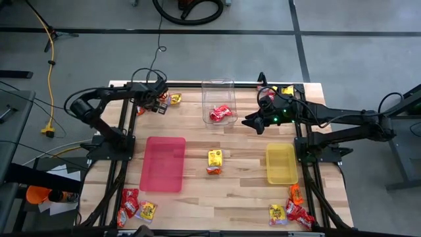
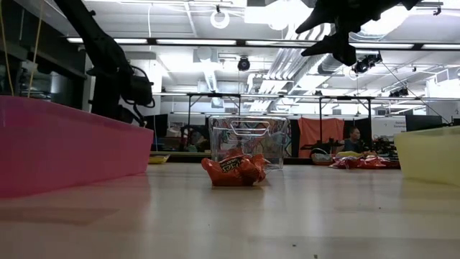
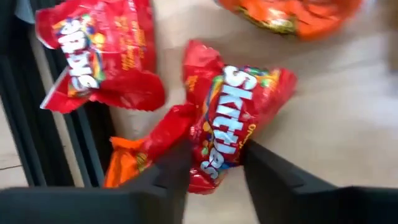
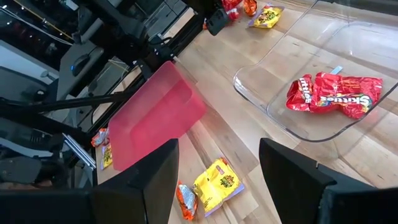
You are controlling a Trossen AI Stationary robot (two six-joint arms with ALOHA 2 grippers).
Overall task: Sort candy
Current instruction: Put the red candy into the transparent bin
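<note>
On the wooden table (image 1: pixel 243 197), red candy (image 3: pixel 233 118) reads "Skittles".

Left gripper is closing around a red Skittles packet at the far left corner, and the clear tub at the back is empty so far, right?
Not quite: the clear tub already holds a red candy packet, as the high and right wrist views show. The rest stands: the left gripper straddles a red Skittles packet at the far left corner.

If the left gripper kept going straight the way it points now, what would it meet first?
Most likely the red Skittles packet lying right between the left gripper's fingers, on the table's far left corner; depth is hard to judge, but nothing else sits nearer.
</note>
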